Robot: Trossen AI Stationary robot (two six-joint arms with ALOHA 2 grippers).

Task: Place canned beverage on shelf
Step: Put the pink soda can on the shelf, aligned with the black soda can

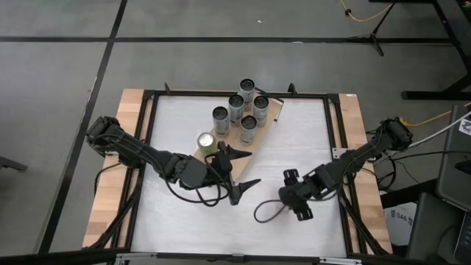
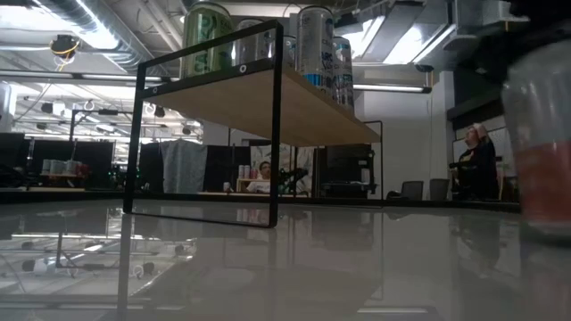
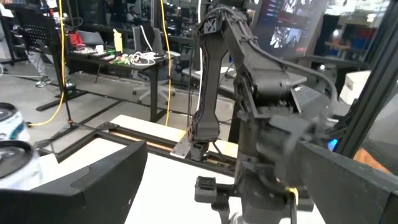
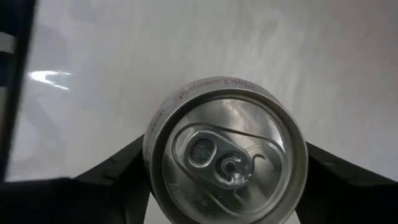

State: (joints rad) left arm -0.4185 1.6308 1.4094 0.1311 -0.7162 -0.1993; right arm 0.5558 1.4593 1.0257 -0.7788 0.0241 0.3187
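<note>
Silver can (image 4: pixel 225 155) is held off the table between the right pincer's (image 1: pixel 294 197) fingers.

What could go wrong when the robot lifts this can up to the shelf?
The silver aluminium can sits inside the right gripper; an off-centre grip could let it tilt. The light-wood shelf with black metal frame is crowded with upright cans, so a newcomer might knock one. The open left gripper beside it could get bumped.
</note>
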